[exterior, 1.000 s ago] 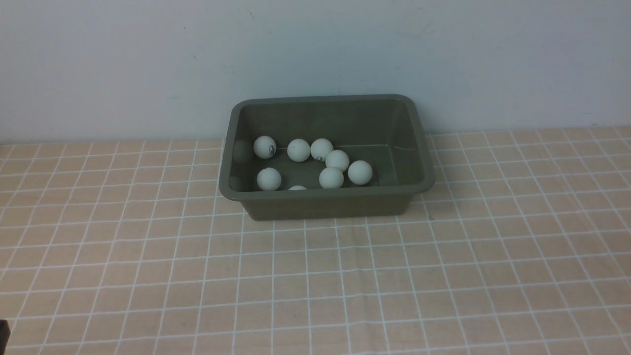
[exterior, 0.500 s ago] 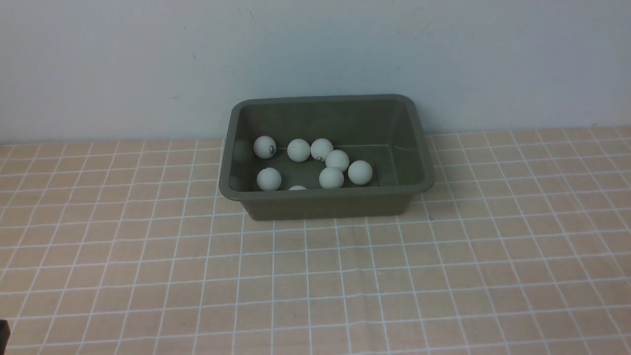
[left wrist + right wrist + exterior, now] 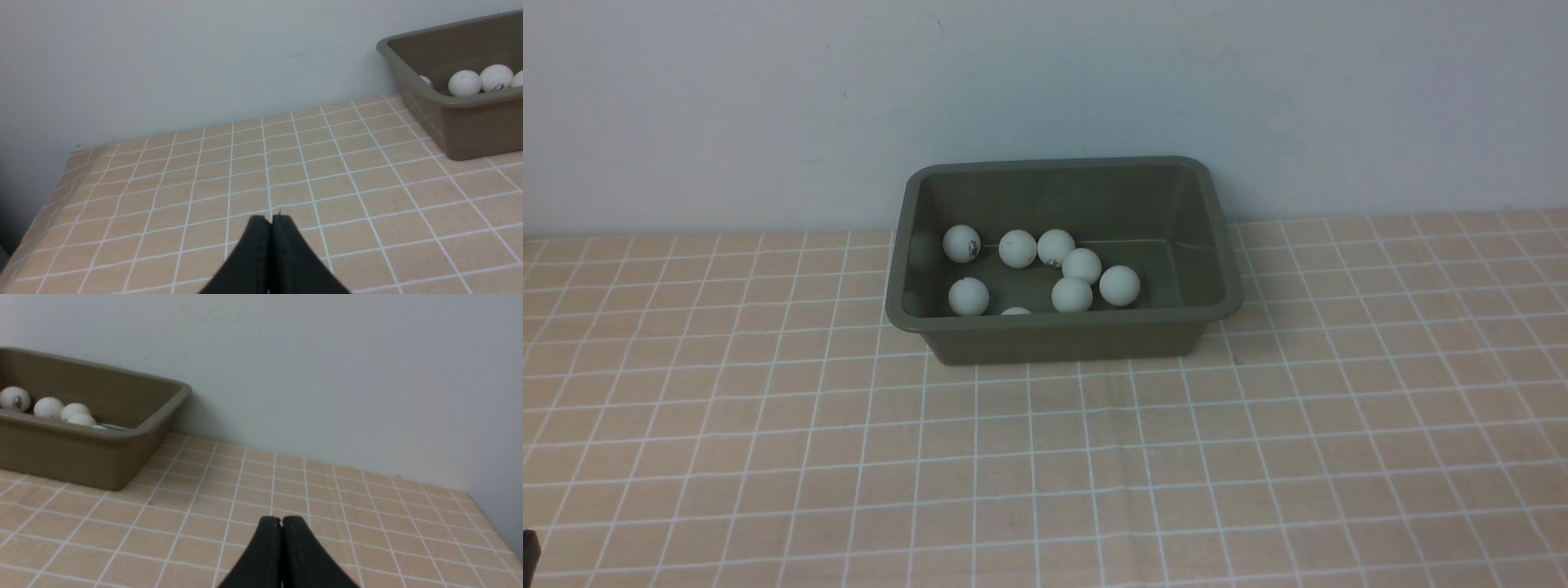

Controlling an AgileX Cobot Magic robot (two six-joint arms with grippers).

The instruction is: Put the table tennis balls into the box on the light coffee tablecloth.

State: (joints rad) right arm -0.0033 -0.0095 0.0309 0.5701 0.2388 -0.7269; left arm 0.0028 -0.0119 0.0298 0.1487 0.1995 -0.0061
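Note:
The olive-green box (image 3: 1213,245) stands at the back of the light coffee tablecloth (image 3: 1045,457), against the wall. Several white table tennis balls (image 3: 1081,265) lie inside it, mostly in its left half; one (image 3: 1016,311) peeks over the near rim. In the left wrist view the box (image 3: 470,126) sits off to one side with balls (image 3: 464,83) inside, and my left gripper (image 3: 271,219) is shut and empty above the cloth. From the right wrist, the box (image 3: 81,457) holds balls (image 3: 48,407); my right gripper (image 3: 281,519) is shut and empty.
A pale wall (image 3: 1045,98) rises right behind the box. The cloth's left edge (image 3: 36,212) and right edge (image 3: 490,514) drop off near the wall. A dark bit of my left arm (image 3: 529,551) shows at the front view's lower left corner.

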